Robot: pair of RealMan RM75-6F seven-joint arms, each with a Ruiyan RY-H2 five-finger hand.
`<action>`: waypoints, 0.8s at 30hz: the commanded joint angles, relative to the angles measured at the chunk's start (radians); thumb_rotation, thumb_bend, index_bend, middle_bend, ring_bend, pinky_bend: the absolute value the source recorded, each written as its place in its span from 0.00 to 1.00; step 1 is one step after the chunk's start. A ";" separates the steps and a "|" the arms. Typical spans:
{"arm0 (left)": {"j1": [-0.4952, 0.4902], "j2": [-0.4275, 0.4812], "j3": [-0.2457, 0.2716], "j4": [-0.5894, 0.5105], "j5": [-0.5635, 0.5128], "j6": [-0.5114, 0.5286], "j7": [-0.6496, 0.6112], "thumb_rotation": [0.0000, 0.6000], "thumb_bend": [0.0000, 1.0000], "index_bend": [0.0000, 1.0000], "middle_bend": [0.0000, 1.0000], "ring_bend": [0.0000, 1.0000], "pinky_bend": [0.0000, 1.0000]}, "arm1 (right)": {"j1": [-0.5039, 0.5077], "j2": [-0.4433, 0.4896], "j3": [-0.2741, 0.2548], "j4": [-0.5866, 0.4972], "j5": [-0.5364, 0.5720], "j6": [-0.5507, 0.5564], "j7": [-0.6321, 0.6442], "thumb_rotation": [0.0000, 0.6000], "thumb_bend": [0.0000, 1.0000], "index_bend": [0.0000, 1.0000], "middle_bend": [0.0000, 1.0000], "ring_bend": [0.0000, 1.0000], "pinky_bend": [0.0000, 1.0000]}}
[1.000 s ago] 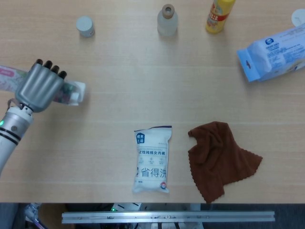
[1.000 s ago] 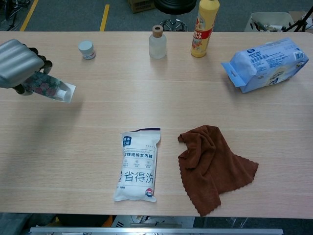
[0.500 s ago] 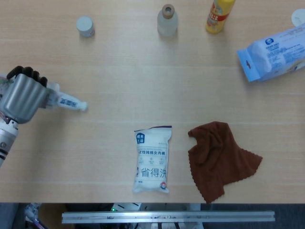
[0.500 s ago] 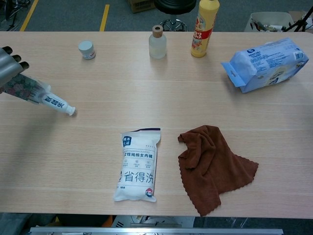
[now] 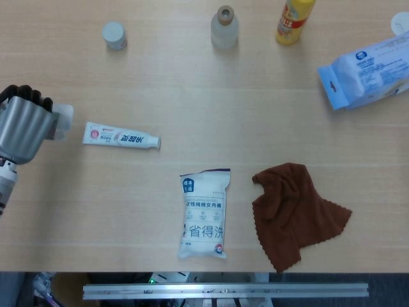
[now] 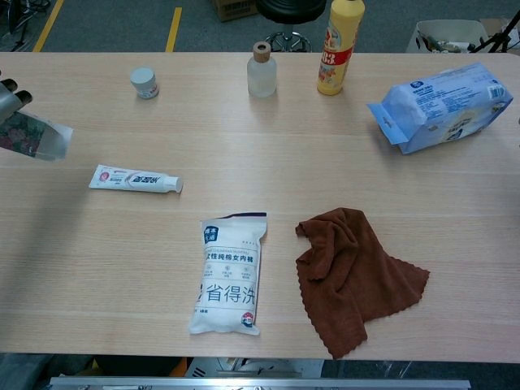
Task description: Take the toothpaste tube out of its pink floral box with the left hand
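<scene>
The white toothpaste tube (image 5: 121,137) (image 6: 136,179) lies flat on the table at the left, cap pointing right, free of its box. My left hand (image 5: 22,125) (image 6: 8,97) is at the far left edge and grips the pink floral box (image 6: 34,136) (image 5: 62,121), whose open end faces right. The box hangs just left of and above the tube, apart from it. The hand covers most of the box in the head view. My right hand shows in neither view.
A white pack of disposable underwear and a brown cloth (image 5: 295,212) lie near the front. At the back stand a small white jar (image 5: 115,34), a frosted bottle (image 5: 224,27) and a yellow bottle (image 5: 294,20). A blue wipes pack (image 5: 367,72) lies at the right.
The tube slid fully out of the box and now lies flat on the table. My left hand pulled the box further left, toward the table's edge.
</scene>
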 commanded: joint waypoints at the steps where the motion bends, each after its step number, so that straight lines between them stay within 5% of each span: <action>1: 0.019 0.008 -0.020 -0.043 -0.046 -0.016 -0.131 1.00 0.08 0.52 0.50 0.41 0.59 | -0.001 0.001 -0.001 -0.001 0.001 0.002 0.000 1.00 0.20 0.50 0.42 0.28 0.40; 11: 0.061 0.008 -0.029 -0.082 -0.032 -0.026 -0.512 1.00 0.08 0.47 0.46 0.39 0.59 | -0.002 0.007 -0.004 -0.014 0.004 0.009 -0.002 1.00 0.20 0.50 0.42 0.28 0.40; 24: 0.065 -0.068 0.005 0.041 -0.030 -0.123 -0.657 1.00 0.08 0.44 0.43 0.38 0.59 | -0.002 0.008 -0.007 -0.015 0.010 0.010 -0.003 1.00 0.20 0.50 0.42 0.28 0.40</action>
